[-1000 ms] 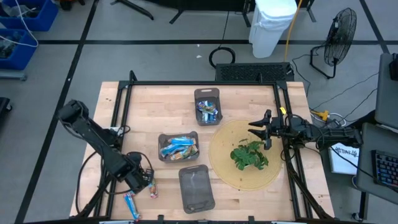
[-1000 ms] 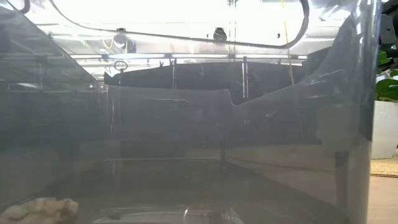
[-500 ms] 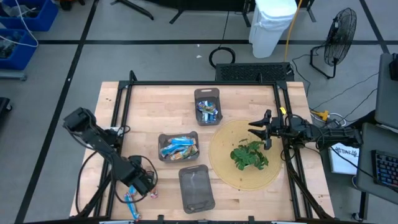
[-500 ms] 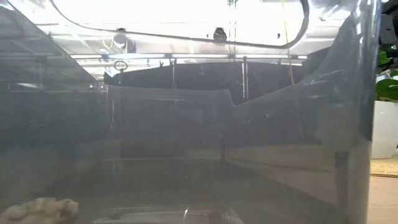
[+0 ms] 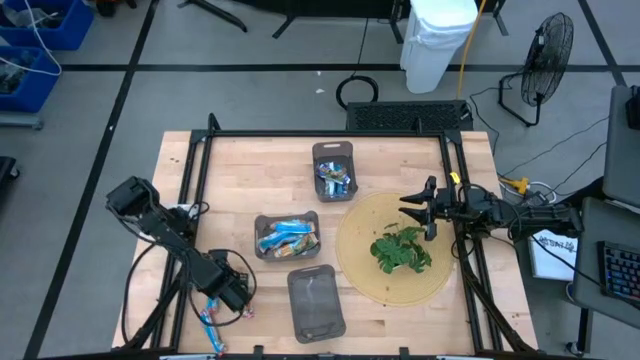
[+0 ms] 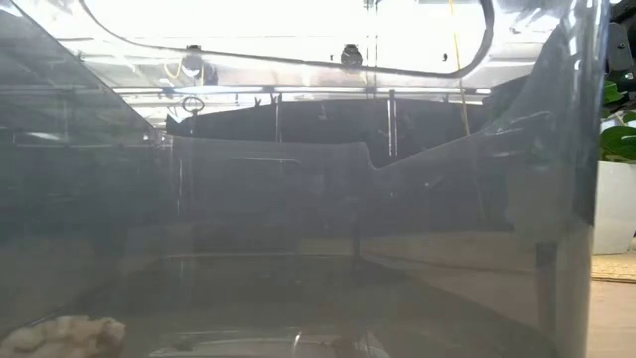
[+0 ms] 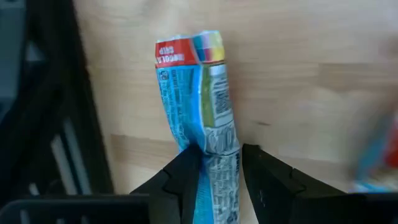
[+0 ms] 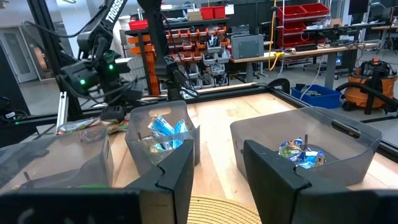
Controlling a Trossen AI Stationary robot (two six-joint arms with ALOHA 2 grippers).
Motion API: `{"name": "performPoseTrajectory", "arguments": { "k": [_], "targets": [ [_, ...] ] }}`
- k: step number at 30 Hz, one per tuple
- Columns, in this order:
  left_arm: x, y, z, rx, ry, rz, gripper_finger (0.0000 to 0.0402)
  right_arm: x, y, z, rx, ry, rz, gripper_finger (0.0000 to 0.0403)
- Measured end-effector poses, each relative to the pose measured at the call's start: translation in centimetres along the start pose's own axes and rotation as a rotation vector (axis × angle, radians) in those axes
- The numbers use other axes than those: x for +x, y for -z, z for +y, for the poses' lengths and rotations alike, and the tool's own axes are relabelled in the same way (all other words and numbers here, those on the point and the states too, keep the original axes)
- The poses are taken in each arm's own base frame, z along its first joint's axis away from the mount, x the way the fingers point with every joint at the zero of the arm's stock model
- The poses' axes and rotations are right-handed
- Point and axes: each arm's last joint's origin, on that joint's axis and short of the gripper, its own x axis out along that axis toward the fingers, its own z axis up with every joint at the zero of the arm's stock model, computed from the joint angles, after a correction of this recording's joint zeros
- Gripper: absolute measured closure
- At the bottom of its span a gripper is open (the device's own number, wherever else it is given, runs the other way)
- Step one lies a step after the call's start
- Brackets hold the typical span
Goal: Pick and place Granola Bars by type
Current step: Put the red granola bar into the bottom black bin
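My left gripper [image 5: 222, 300] [image 7: 221, 152] stands at the table's near-left corner, part open around a blue-and-white granola bar [image 5: 208, 320] [image 7: 196, 93]. A small reddish bar [image 5: 245, 312] lies flat on the wood just to its right. Several blue bars lie in the far grey tray [image 5: 334, 170]. Blue and brownish-orange bars fill the middle tray [image 5: 287, 236]. My right gripper [image 5: 416, 210] [image 8: 216, 149] waits open above the round mat's far edge. The low view looks through a tray wall and shows neither gripper. My left gripper holds its two part-open fingers astride the blue-and-white bar, across the bar's width near one end [image 7: 219, 146]. The rest of the bar reaches away from the fingers over the wood, to its red-printed end [image 7: 186, 51]. Whether it is lifted clear I cannot tell.
A third grey tray [image 5: 316, 303] sits near the table's near edge, right of my left gripper. A green leafy plant [image 5: 400, 248] stands on a round woven mat [image 5: 360, 270]. A black frame rail [image 5: 190, 200] runs along the table's left side beside the left arm.
My left arm has swung a little toward the table's near-right, and its gripper has moved slightly right, over the blue-and-white bar. The bar now lies a bit closer to the gripper than a second ago.
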Motion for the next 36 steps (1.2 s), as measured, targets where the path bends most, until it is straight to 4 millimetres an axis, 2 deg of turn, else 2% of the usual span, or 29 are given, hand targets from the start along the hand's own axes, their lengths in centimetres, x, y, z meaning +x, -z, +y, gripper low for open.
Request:
{"name": "performPoseTrajectory", "arguments": {
  "k": [5, 13, 16, 19, 21, 28, 36],
  "targets": [
    [1.3, 0.1, -0.5, 0.034, -0.059, -0.010, 0.0273, 0.0, 0.0, 0.0, 0.000, 0.000, 0.000, 0.0273],
    [0.6, 0.0, -0.3, 0.019, -0.016, 0.008, 0.0277, 0.0, 0.0, 0.0, 0.000, 0.000, -0.003, 0.0273],
    [0.5, 0.0, -0.4, 0.024, 0.005, 0.009, 0.0309, 0.0, 0.0, 0.0, 0.000, 0.000, -0.003, 0.0273],
    [0.3, 0.0, -0.4, 0.044, 0.031, 0.002, 0.0364, 0.0, 0.0, 0.0, 0.000, 0.000, -0.004, 0.0273],
    [0.0, -0.1, -0.3, 0.049, 0.055, -0.009, 0.0385, 0.0, 0.0, 0.0, 0.001, 0.000, -0.003, 0.0273],
    [-0.9, -0.5, 0.2, 0.093, 0.112, -0.058, 0.0390, 0.0, 0.0, 0.0, 0.001, 0.000, -0.003, 0.0273],
    [-3.6, -1.3, 1.4, 0.162, 0.206, -0.168, 0.0391, 0.0, 0.0, 0.0, 0.001, 0.000, -0.003, 0.0273]
  ]
}}
